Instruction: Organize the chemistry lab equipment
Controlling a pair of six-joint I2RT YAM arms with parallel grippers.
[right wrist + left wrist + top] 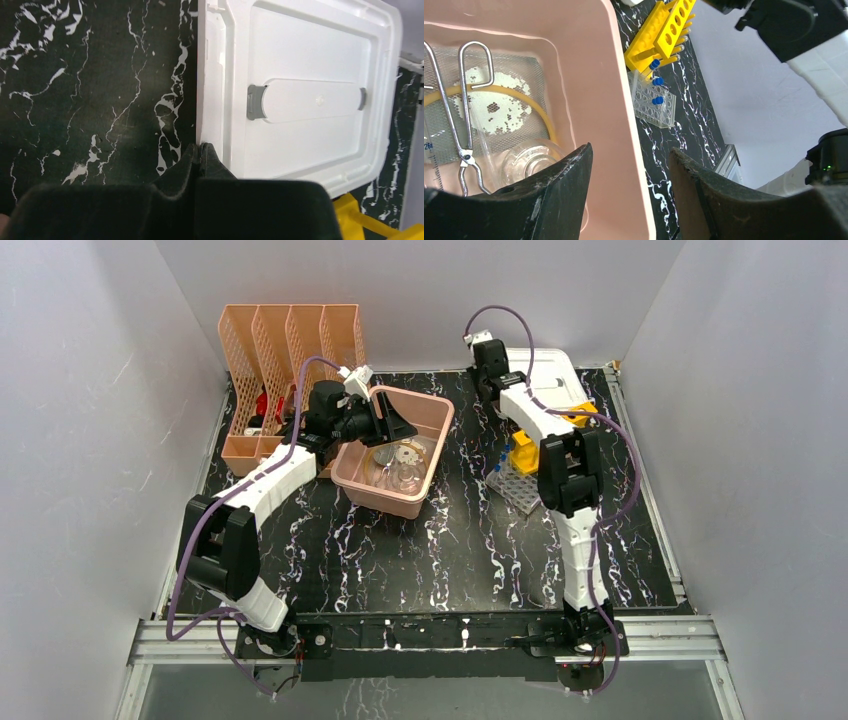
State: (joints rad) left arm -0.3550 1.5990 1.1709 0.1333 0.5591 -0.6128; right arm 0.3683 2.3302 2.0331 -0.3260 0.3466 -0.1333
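Tweezers [467, 157], tube [499, 86], dish [531, 160] in tub [594, 75], racks [664, 35] outside

Lighting bright, even and diffuse; shadows faint. White lid [310, 60] borders on overexposure. Wrist views soft in the near foreground; overhead view sharp.

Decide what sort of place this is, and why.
Likely a robot cell staged as a chemistry bench: yellow tube rack, clear tube rack, glass dish and metal tongs in a pink tub.
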